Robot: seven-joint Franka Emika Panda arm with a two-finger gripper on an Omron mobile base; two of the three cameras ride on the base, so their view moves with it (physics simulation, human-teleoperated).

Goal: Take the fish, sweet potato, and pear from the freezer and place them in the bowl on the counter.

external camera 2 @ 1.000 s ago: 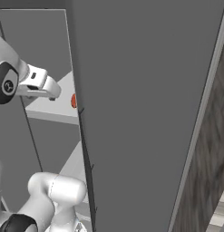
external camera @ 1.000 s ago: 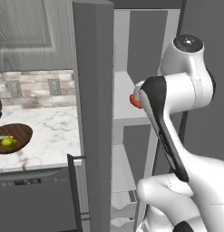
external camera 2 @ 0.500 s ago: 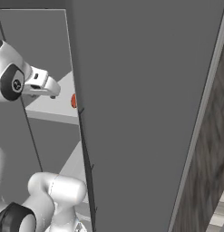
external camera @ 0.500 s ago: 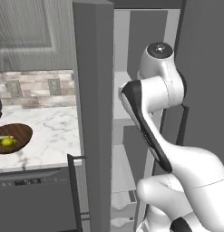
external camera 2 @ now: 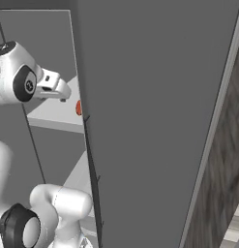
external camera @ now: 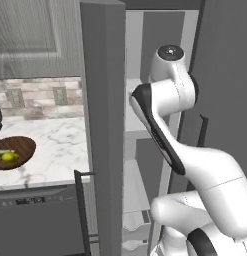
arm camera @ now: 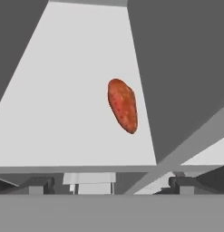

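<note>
Hand view has me looking down onto the white freezer shelf [arm camera: 63, 113], where the sweet potato [arm camera: 123, 105] lies alone near the right wall, lined up for my approach. My fingers [arm camera: 38, 185] are spread wide, holding and touching nothing. The pear [external camera: 9, 157] already sits in the bowl [external camera: 22, 147] on the counter [external camera: 55, 155].

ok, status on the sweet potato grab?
Pincer open, empty, facing the shelf. Sweet potato lying alone on white freezer shelf, untouched. Nothing between them.

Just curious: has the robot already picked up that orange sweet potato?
No, the sweet potato lies alone on the white freezer shelf, ahead of the gripper.
</note>
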